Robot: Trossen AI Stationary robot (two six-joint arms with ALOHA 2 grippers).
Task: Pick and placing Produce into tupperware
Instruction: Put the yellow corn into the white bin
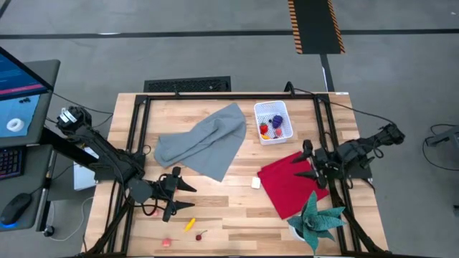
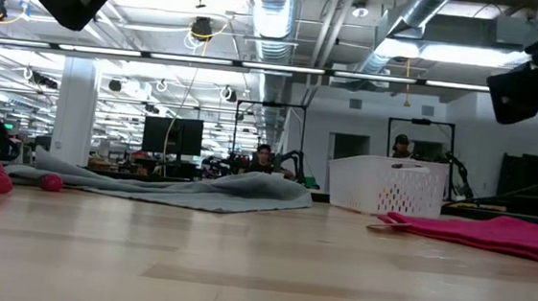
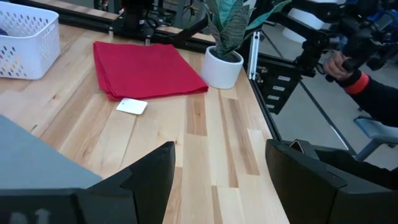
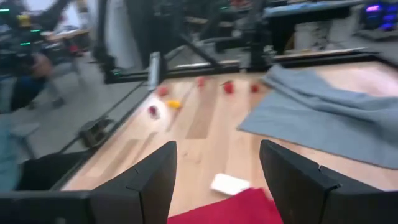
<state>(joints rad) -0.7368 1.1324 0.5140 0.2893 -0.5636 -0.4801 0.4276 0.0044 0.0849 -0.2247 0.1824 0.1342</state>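
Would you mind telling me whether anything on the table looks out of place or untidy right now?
The grey cloth lies crumpled mid-table, while the red cloth is folded flat. Several produce pieces lie scattered near the front left edge, outside the tupperware, which holds a few already.

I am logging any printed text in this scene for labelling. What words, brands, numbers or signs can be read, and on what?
No text can be read in any view.
The monitor beside the table shows blue screen content, too small to read.
The yellow and black striped floor marking bears stripes only, no words.
The tupperware, red cloth and small white cube show no label.
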